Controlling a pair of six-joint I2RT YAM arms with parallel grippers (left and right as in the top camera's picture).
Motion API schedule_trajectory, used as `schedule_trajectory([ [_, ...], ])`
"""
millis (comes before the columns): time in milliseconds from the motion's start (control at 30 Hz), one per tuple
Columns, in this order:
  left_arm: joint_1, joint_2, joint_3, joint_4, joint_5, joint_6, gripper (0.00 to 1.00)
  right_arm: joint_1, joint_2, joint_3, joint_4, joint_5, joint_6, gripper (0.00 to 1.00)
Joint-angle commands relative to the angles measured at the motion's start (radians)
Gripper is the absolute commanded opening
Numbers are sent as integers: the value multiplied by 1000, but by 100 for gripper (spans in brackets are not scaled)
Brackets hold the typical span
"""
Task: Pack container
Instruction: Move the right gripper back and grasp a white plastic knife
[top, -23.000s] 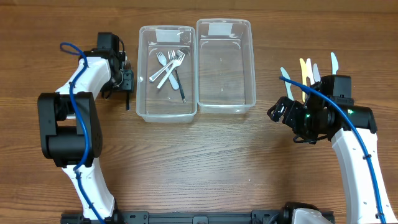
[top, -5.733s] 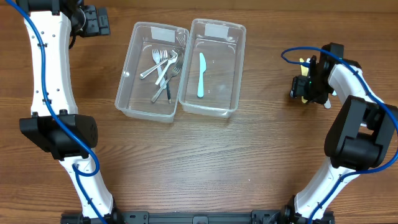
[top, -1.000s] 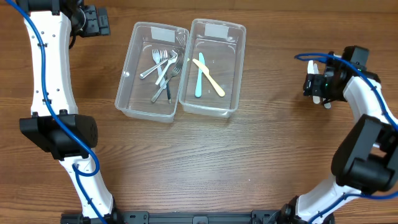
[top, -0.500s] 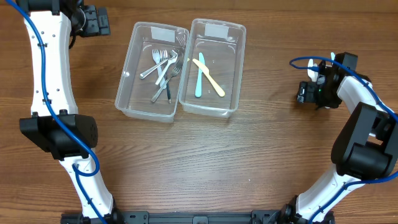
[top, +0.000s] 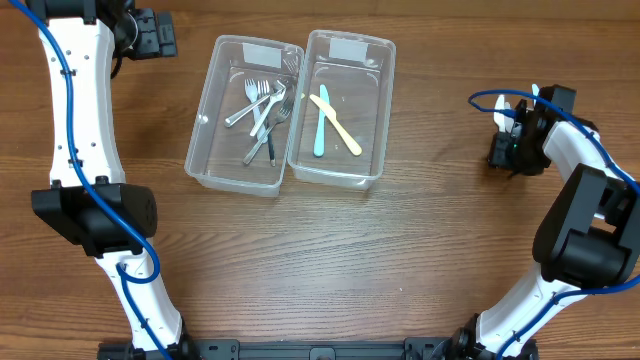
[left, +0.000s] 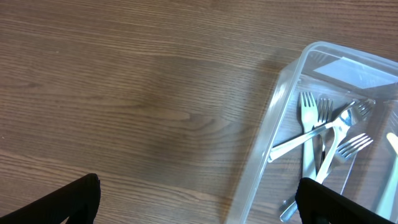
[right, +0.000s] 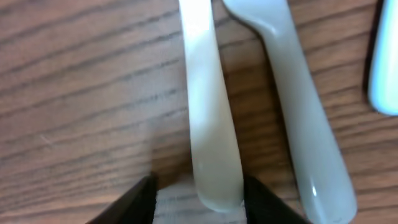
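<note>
A white knife (right: 208, 112) lies flat on the worktop (top: 320, 260) at the far right, directly under the right claw (right: 204, 199). The claw's two dark fingertips (right: 140, 196) stand apart on either side of the knife's rounded handle end, and nothing is gripped. In the right wrist view the knife's long axis runs straight up the picture, away from the claw and across the line between the fingertips, so a plain squeeze looks likely to catch the handle across its width. A second pale knife (right: 298, 124) lies just beside it on the right, slanted slightly, its handle end close to the right fingertip. It might be nudged or pinched along with the first. A sliver of a light blue piece (right: 382, 68) shows at the frame's right edge.

The knife container (top: 388, 100) sits well apart to the left and holds a teal knife (top: 320, 125) and a cream knife (top: 338, 125). Touching it is the fork container (top: 197, 130), with its forks (top: 262, 110). The right arm is much the nearer to the loose knives. The left claw (left: 199, 205) hangs wide and empty near the fork container's far corner.

The knife blades are cut off at the top of the wrist view. From overhead the right arm and its blue cable cover most of the loose cutlery, so how many pieces are left cannot be counted. Whether the fingertips touch the worktop cannot be told either.
</note>
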Motion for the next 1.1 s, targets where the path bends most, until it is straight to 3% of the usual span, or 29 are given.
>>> schedule_trajectory([
  [0,8,0,8,3,-6,-22,100,-4,46,-13,-52,-16,60,38],
  [133,8,0,8,3,-6,-22,100,-4,46,-7,-79,-15,80,31],
  [267,8,0,8,3,-6,-22,100,-4,46,-2,-68,-1,79,31],
  [367,8,0,8,3,-6,-22,100,-4,46,22,-60,37,78,56],
  [633,8,0,8,3,-6,-22,100,-4,46,64,-40,45,-38,68],
  [733,8,0,8,3,-6,-22,100,-4,47,64,-33,45,-47,66],
  [800,8,0,8,3,-6,-22,100,-4,47,64,-28,45,-56,59],
  [1067,8,0,8,3,-6,-22,100,-4,47,64,17,-8,-52,52],
])
